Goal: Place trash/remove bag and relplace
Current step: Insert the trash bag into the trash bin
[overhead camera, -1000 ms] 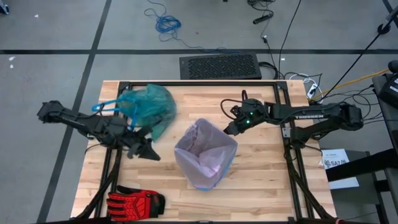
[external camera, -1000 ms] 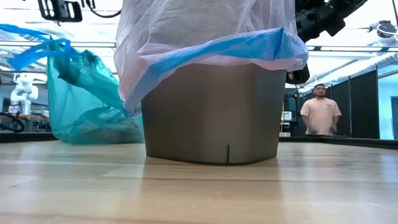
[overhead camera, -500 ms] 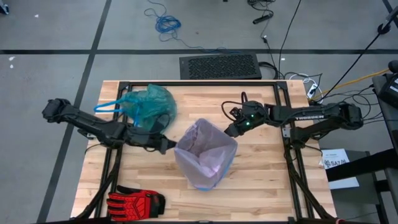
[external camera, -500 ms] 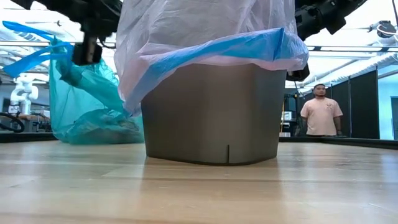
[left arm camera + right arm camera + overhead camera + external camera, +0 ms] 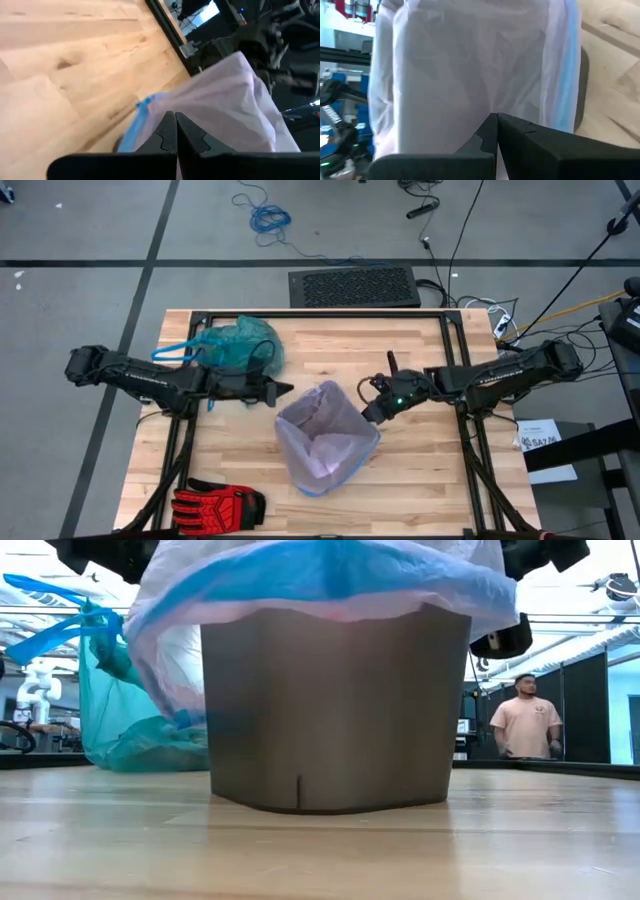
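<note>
Wooden table (image 5: 420, 470) carries a grey bin (image 5: 330, 710) lined with a lilac bag (image 5: 325, 430). I see the teal bag (image 5: 240, 345) lying near the table's far left corner, apart from the bin. My left gripper (image 5: 285, 391) is clenched at the bin's left rim, my right gripper (image 5: 368, 416) clenched at its right rim, neither visibly gripping anything. Red glove (image 5: 215, 504) lies at the near edge.

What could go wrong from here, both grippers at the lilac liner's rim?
1. The grey plastic bin could slide or tip, with the shut left gripper and shut right gripper at opposite sides of its rim.
2. The thin pale lilac bag may snag or tear on the closed fingertips.
3. The full teal-green bag lies beside the left arm and could get dragged.
</note>
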Motion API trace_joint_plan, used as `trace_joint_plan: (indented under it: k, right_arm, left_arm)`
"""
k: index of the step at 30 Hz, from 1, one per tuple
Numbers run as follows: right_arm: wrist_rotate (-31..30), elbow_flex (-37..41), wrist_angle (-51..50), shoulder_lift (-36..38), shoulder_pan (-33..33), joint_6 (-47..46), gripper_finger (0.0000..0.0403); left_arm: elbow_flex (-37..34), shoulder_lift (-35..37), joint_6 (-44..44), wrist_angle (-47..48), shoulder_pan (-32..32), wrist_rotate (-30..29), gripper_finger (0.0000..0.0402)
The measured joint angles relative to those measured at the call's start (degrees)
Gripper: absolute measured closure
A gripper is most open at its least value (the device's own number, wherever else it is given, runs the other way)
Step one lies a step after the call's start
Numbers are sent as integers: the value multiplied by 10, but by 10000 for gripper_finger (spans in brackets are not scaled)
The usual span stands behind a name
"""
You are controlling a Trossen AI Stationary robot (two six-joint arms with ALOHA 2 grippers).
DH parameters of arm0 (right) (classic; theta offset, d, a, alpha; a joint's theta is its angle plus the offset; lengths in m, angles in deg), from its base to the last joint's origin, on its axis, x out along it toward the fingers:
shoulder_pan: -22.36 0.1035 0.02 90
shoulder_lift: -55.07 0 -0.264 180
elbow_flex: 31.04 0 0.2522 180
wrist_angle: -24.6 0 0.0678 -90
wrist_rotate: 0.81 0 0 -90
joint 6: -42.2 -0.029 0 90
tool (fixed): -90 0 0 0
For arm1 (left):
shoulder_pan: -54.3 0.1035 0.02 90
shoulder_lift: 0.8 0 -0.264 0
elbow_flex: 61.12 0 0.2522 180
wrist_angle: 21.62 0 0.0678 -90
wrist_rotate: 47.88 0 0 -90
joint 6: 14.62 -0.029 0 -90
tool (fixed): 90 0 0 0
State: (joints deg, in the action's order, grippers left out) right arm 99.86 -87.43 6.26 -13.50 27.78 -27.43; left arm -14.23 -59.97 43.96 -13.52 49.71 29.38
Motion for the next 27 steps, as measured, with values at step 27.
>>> trace_joint_plan:
  k: [27]
  right_arm:
    - [-200,0,-2,31,99,-38,403]
  left_arm:
    - [0,229,-69,7,37,-41,402]
